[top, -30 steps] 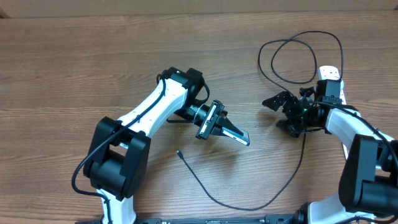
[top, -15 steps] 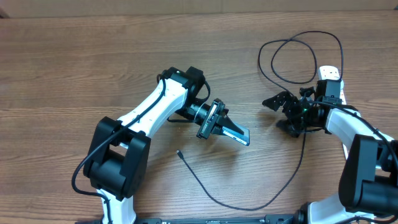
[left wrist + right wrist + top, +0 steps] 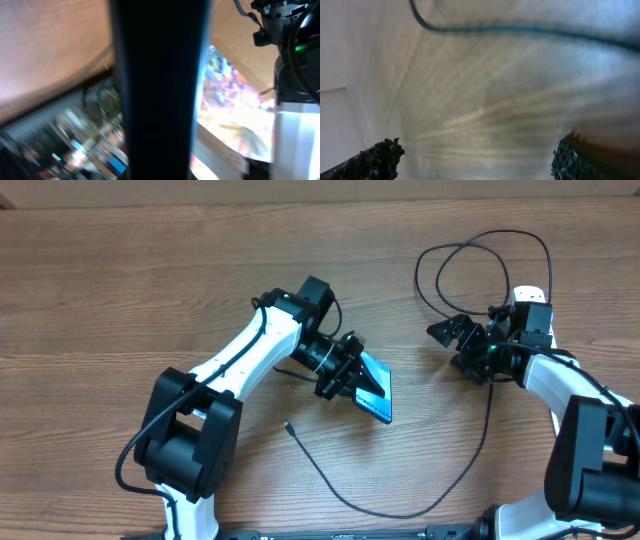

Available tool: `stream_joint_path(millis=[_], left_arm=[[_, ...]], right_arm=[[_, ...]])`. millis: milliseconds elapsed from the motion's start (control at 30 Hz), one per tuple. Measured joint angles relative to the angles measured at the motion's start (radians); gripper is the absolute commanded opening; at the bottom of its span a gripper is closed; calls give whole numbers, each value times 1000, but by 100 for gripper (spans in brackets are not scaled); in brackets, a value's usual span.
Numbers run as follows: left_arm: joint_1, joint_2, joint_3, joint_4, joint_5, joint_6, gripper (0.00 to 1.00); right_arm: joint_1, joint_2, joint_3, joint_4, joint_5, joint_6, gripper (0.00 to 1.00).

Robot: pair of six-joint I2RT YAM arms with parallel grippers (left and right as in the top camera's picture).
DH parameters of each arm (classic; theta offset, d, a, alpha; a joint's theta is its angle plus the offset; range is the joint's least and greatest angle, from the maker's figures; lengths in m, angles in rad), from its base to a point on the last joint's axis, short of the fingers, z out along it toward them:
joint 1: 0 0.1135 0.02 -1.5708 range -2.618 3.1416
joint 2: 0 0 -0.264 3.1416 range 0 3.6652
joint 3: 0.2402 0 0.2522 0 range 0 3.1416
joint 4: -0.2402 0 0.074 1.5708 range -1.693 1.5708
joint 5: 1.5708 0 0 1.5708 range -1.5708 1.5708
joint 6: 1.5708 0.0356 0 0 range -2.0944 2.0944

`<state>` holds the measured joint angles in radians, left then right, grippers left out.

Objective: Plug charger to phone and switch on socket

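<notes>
My left gripper [image 3: 358,383] is shut on the phone [image 3: 376,396], held tilted above the table's middle with its blue screen facing up. In the left wrist view the phone [image 3: 160,90] is a dark blurred bar filling the centre. The charger is a thin black cable; its connector tip [image 3: 288,425] lies free on the wood below the phone, and the cable [image 3: 400,510] curves right and up to a loop [image 3: 480,270] at the back. My right gripper [image 3: 455,347] stands open and empty over bare wood, its fingertips [image 3: 375,160] wide apart. The white socket [image 3: 528,295] shows partly behind the right arm.
The right arm [image 3: 295,75] appears at the right of the left wrist view. A stretch of black cable [image 3: 520,29] crosses the top of the right wrist view. Wooden table [image 3: 120,300] spreads to the left and back.
The left wrist has rolled, turning the phone so its blue screen shows from above. The right gripper has shifted slightly toward the back. The cable tip has not moved.
</notes>
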<state>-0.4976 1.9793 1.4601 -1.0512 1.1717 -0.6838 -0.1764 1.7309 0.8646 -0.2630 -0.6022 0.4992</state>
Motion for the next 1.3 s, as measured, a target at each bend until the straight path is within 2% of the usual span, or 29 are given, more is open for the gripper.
stream_joint_path(millis=[167,333,400,500,633,767,867,1100,1300], left_arm=[[4,0,-1,120,-55,179,4],[36,0,-1,165,-78,319,4],[66,0,-1,162,-101,354,4],[126,0,-1,148,-140,396,4],[215,0,-1,147,-167,459,4],[283,0,-1,146,-179,526,4],[316,0,-1,142,-182,579,4],[396,0,-1,86,-189,659,4],[504,0,-1,47,-190,712,4]], right_arm=[[0,0,0,-1,-30,3,100],[0,0,0,-5,-112,33,100],[0,0,0,-23,-136,45,79],[8,0,0,-44,-161,25,71],[84,0,0,-90,-172,-24,66],[239,0,2,-152,-138,-54,66],[369,0,39,-277,-68,-64,72],[621,2,301,-555,199,-82,86],[768,2,371,-603,346,-85,93]])
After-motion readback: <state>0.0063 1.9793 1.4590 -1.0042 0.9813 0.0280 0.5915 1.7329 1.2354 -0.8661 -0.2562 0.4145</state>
